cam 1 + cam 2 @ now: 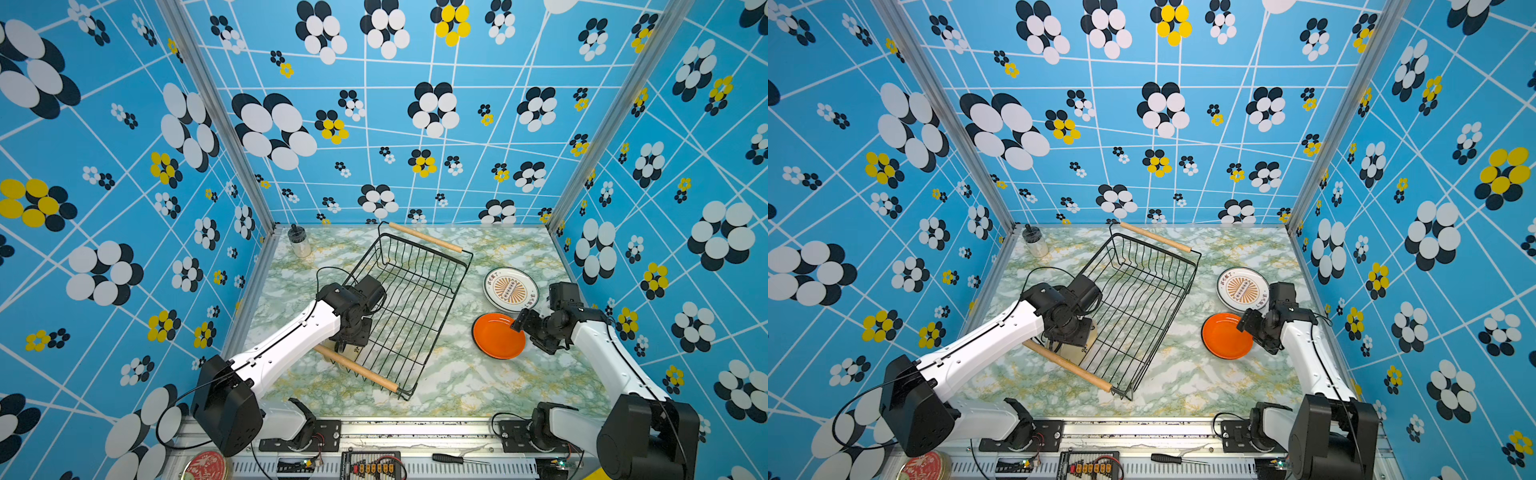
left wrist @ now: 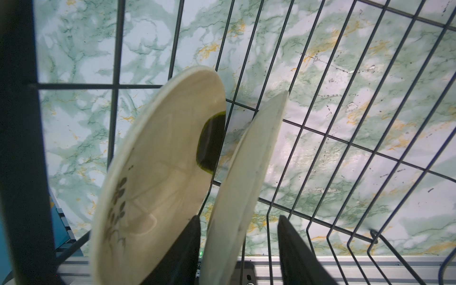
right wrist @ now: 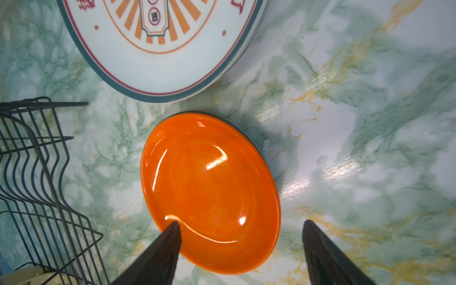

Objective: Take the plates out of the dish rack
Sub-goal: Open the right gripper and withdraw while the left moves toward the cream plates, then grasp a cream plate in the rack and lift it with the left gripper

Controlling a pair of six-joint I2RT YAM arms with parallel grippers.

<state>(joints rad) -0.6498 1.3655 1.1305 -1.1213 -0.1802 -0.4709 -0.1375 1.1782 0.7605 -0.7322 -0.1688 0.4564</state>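
L gripper (image 2: 238, 217) half open, astride cream plate (image 2: 244, 172) at near-handle end of rack (image 1: 356, 368), nothing pinched yet; I want rim squeezed square, lift straight. R gripper (image 3: 241, 222) wide, empty.

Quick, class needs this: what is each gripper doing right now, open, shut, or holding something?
Left gripper: open, jaws straddling an upright cream plate, not clamped.
Right gripper: open above the orange plate's edge, holding nothing.

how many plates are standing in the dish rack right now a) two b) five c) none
a: the left wrist view shows a leaf-printed cream plate and a plain cream plate on edge between the wires of the dish rack; no others show in it in the top views.
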